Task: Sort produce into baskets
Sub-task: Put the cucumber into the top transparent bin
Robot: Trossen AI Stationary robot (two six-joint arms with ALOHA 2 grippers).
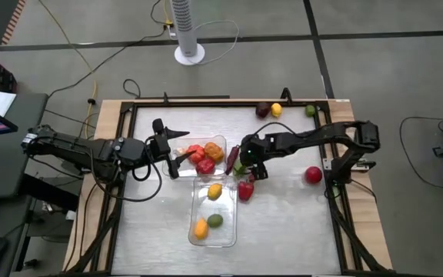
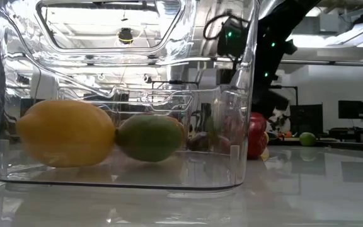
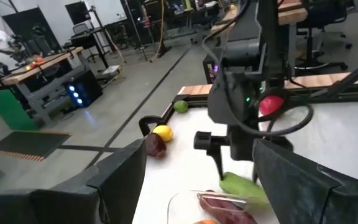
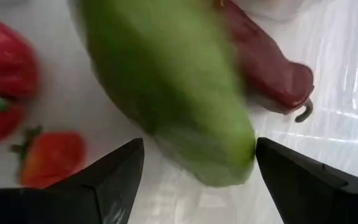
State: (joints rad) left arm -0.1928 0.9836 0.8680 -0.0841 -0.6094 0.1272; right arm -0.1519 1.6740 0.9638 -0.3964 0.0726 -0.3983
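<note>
Two clear baskets stand mid-table. The far one (image 1: 220, 143) holds red and orange produce. The near one (image 1: 233, 231) holds a yellow piece (image 2: 65, 132), a green one (image 2: 150, 137) and a yellow one (image 1: 214, 191). My right gripper (image 1: 241, 166) is open just right of the far basket. Its fingers stand on either side of a long green vegetable (image 4: 173, 93) on the table. I cannot tell whether they touch it. A dark maroon pepper (image 4: 269, 62), a red pepper (image 1: 245, 189) and a strawberry (image 4: 48, 158) lie beside it. My left gripper (image 1: 180, 152) is open and empty at the far basket's left end.
A maroon piece (image 1: 262, 110), a yellow one (image 1: 276, 110) and a green one (image 1: 311, 110) lie along the table's far edge. A red piece (image 1: 313, 175) lies at the right. A raised black frame (image 1: 129, 154) runs around the table. A white fan base (image 1: 189, 54) stands beyond it.
</note>
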